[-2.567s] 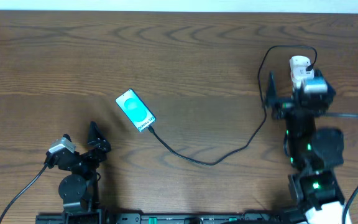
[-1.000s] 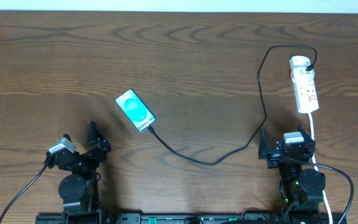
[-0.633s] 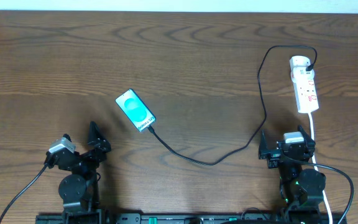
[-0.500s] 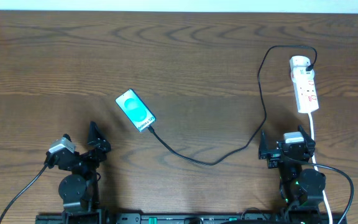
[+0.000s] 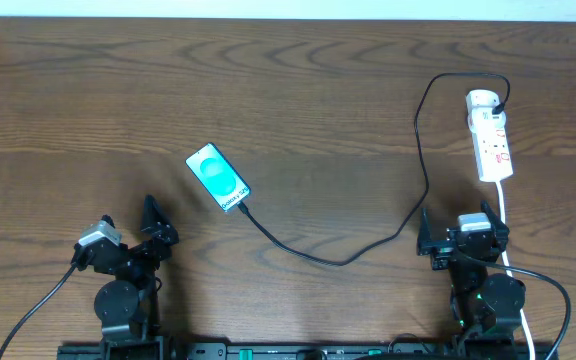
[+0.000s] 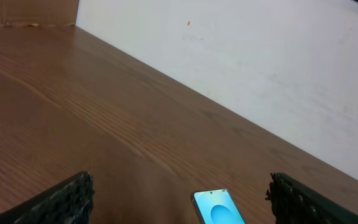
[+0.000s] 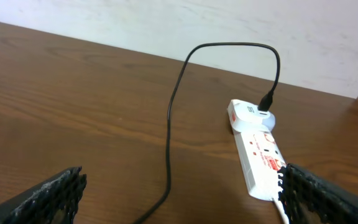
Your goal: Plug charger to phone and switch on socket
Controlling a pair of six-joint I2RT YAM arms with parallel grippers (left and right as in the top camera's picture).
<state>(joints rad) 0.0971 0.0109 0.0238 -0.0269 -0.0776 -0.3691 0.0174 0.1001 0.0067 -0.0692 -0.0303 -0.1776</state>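
1 — Two grippers, both at the near edge of the table (image 5: 298, 90). On the left gripper (image 6: 180, 186) the jaws are spread wide with nothing between them. The right gripper (image 7: 182, 177) is the same, empty.

2 — Phone?

1 — The phone (image 5: 218, 178) lies flat, left of centre, screen lit turquoise, well ahead of the left arm. The charger (image 5: 343, 261) runs from its near end, sags toward the front, and climbs in a loop on the right. It ends in a black plug (image 7: 266, 102) at the far end of the socket (image 5: 492, 140). The socket lies far right, just beyond the right gripper.

2 — Connector seated?

1 — The tip touches the phone's edge, but it's too small to tell if it's fully home. Whether the socket is on can't be read either.

2 — Then the step in hand, as I judge it, is resting, the right arm having drawn back from the strip.

1 — Agreed, and any switching still to do is the right arm's job. Close the jaws first so one blunt tip meets the rocker. Press straight down, not sideways, since the strip is probably light and would slide. Approach along the strip from its near end, clear of the plug and the cable loop. Mind the white cord (image 5: 505, 215) beside the gripper, because snagging it would drag the strip.
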